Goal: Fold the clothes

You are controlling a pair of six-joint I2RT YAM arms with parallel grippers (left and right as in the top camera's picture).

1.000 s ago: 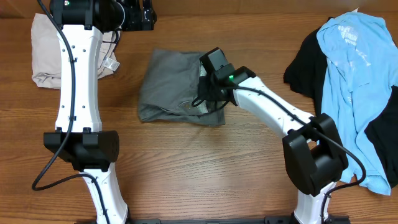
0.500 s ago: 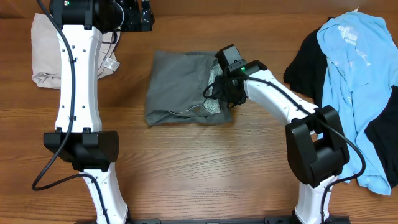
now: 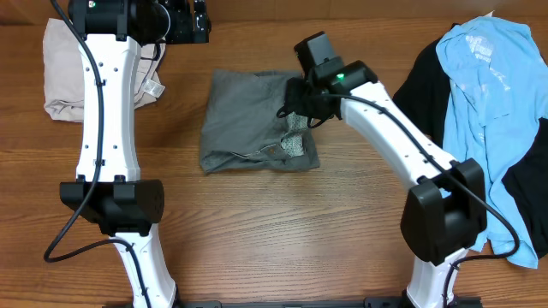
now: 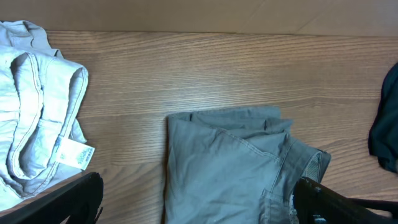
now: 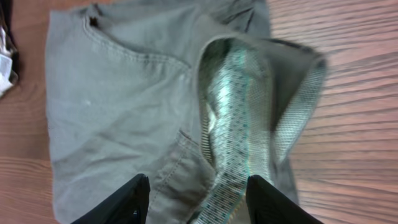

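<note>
**Overhead view.** The grey shorts [image 3: 248,124] are laid in a compact, roughly rectangular fold on the middle of the table [image 3: 257,231]. The patterned waistband lining is turned outward at their right edge. The right hand [image 3: 298,104] is positioned over that edge, presumably because the waistband is the part that needs tidying. The left hand [image 3: 193,24] is held at the far edge of the table, off the shorts, so that the working area is left free. The beige shorts [image 3: 60,68] are placed at the far left. The light-blue T-shirt [image 3: 484,77] is draped over the black garment [image 3: 419,94] at the far right; both are judged to be awaiting folding.

**Left wrist view.** The fingers are seen spread fully apart, and nothing is held between them. The grey shorts and the beige shorts are both seen below, apart from each other.

**Right wrist view.** The fingers are seen partly spread above the shorts, with the lining lying loose beneath. No cloth is seen pinched, so the hand is judged to hold nothing.
</note>
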